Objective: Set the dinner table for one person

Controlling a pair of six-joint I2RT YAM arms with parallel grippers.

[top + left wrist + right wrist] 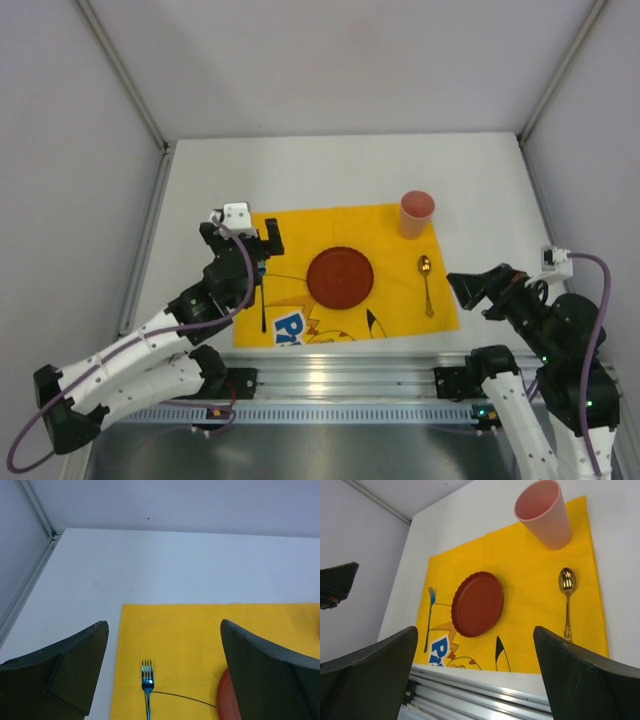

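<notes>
The white dinner table (330, 170) carries a yellow cartoon cloth (300, 235). On the cloth lie a red plate (340, 278) in the middle, a blue fork (263, 300) at its left, a gold spoon (427, 285) at its right and an upright pink cup (416, 213) at the far right corner. My left gripper (245, 240) is open and empty, above the cloth's far left corner, over the fork (146, 680). My right gripper (470, 290) is open and empty, above the table just right of the spoon (567, 600).
A ribbed aluminium rail (340, 375) runs along the near edge of the table, close under the cloth. Grey walls with metal frame posts (150, 240) close in the table at left, right and back.
</notes>
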